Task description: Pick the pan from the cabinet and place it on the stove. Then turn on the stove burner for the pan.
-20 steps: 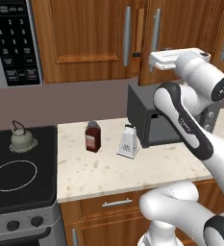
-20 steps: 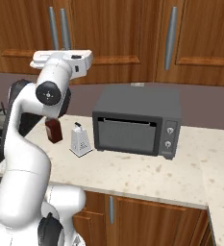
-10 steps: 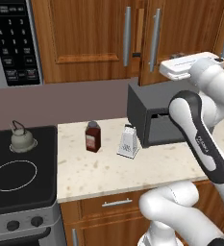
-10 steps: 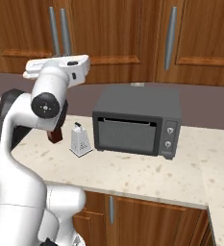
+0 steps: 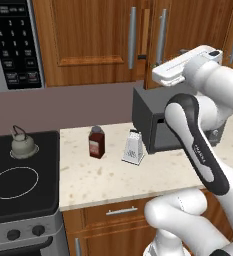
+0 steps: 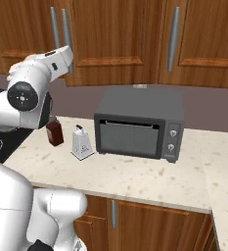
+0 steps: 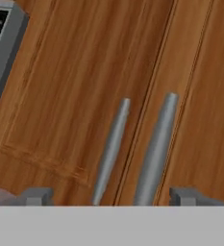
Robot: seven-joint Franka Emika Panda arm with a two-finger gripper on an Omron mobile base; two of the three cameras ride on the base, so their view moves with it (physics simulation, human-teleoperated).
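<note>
The brown wooden cabinet hangs above the counter with its doors shut, so the pan is hidden. In the hand view my gripper is open and faces the cabinet. Its two tips stand wide apart below two silver bar handles, holding nothing. My white hand hovers in front of the doors by the handles. The black stove lies at the lower left, with the large stove burner drawn as a white circle. Black knobs line its steel front.
A small grey kettle sits on the stove's back ring. On the speckled counter stand a dark red bottle, a steel grater and a grey toaster oven. A microwave hangs at the upper left.
The arm has shifted its elbow outward and turned the hand in front of the cabinet doors. The things on the counter and stove have not moved.
</note>
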